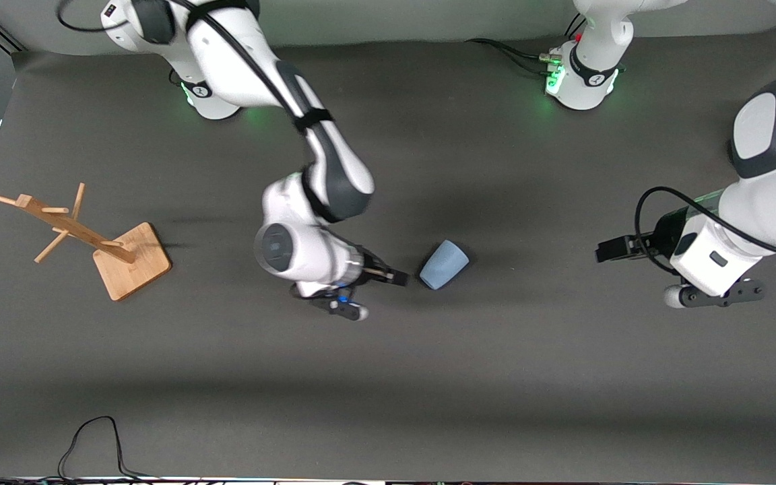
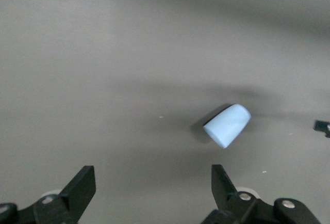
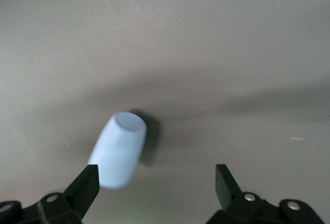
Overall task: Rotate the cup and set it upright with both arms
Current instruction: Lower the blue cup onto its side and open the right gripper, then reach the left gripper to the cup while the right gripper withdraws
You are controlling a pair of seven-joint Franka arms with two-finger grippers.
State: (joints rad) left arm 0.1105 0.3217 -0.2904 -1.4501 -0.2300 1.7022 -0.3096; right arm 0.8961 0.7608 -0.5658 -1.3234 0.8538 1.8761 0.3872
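Note:
The pale-blue cup (image 1: 443, 264) lies on its side on the dark mat near the table's middle, its narrower end toward my right gripper. My right gripper (image 1: 398, 277) is well above the table near that end, a short gap away, open and empty. In the right wrist view the cup (image 3: 119, 152) lies just ahead of one fingertip (image 3: 87, 180), off the centre of the open right gripper (image 3: 156, 182). My left gripper (image 1: 607, 250) hovers toward the left arm's end of the table, well apart from the cup. The left wrist view shows the cup (image 2: 227, 125) ahead of the open left gripper (image 2: 153, 182).
A wooden rack (image 1: 71, 225) on a square base (image 1: 133, 263) stands toward the right arm's end of the table. A black cable (image 1: 91, 438) loops at the table edge nearest the front camera.

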